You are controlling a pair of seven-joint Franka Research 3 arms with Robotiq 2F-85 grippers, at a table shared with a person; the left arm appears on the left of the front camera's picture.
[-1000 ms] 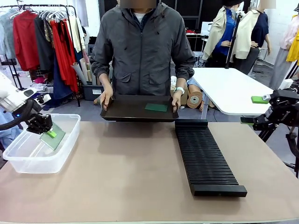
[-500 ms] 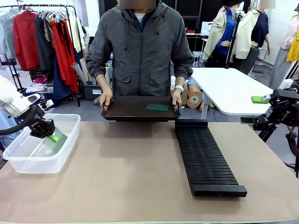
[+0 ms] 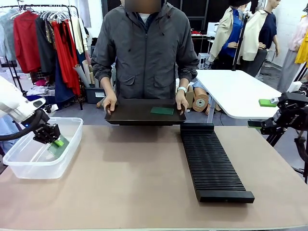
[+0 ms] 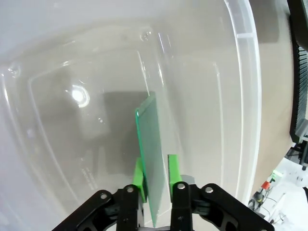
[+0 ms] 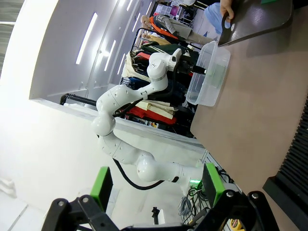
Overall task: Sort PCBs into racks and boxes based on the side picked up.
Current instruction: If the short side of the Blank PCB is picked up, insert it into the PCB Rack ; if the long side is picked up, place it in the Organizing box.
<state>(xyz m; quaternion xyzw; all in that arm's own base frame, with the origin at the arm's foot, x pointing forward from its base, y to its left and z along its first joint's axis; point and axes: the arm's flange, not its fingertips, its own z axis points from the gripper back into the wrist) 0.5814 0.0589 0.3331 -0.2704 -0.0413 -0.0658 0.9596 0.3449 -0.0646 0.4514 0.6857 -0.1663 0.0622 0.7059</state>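
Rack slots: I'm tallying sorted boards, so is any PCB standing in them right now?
No, the rack shows only bare black ribbed slots from end to end in the front view, with nothing green in them.

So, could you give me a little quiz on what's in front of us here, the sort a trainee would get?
1. True or false: the robot's left hand grips a PCB on edge inside the clear tub.
2. Pick one: how many PCBs lie on the black tray that the person holds? A) none B) one C) three
3. Fill the gap: the robot's right hand has its fingers ____, with nothing between them.

Key: 1 true; 2 B; 3 open.
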